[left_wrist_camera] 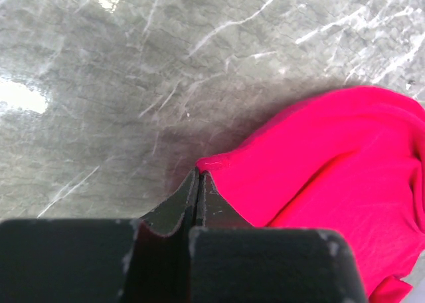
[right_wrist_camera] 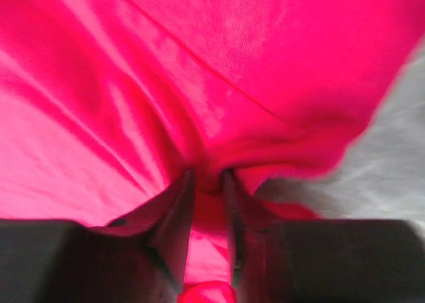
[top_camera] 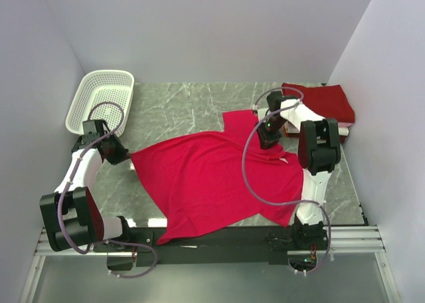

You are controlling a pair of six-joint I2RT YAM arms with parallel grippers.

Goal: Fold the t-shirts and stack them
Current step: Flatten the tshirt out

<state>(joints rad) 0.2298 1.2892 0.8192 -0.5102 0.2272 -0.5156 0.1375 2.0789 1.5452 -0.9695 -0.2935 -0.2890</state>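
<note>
I see the pink-red shirt (top_camera: 212, 177) lying unfolded on the table (top_camera: 172, 110), my right claw (right_wrist_camera: 207, 175) opening on its cloth, my left claw (left_wrist_camera: 197, 177) closed at its edge, and the crimson shirt (top_camera: 322, 102) already folded far right.

Left gripper (left_wrist_camera: 197, 177) bites pinkish-red t-shirt (left_wrist_camera: 332, 163), cropped at 3 o'clock there. Blurred in right wrist view, cropped 9 through 12 o'clock.

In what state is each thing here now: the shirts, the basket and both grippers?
pink-red t-shirt: unfolded, spread on the table, held by the left gripper.
crimson t-shirt: folded, lying far right.
basket: upright, far left.
left gripper: shut on the pink-red shirt's corner.
right gripper: opening on bunched pink-red cloth.
</note>
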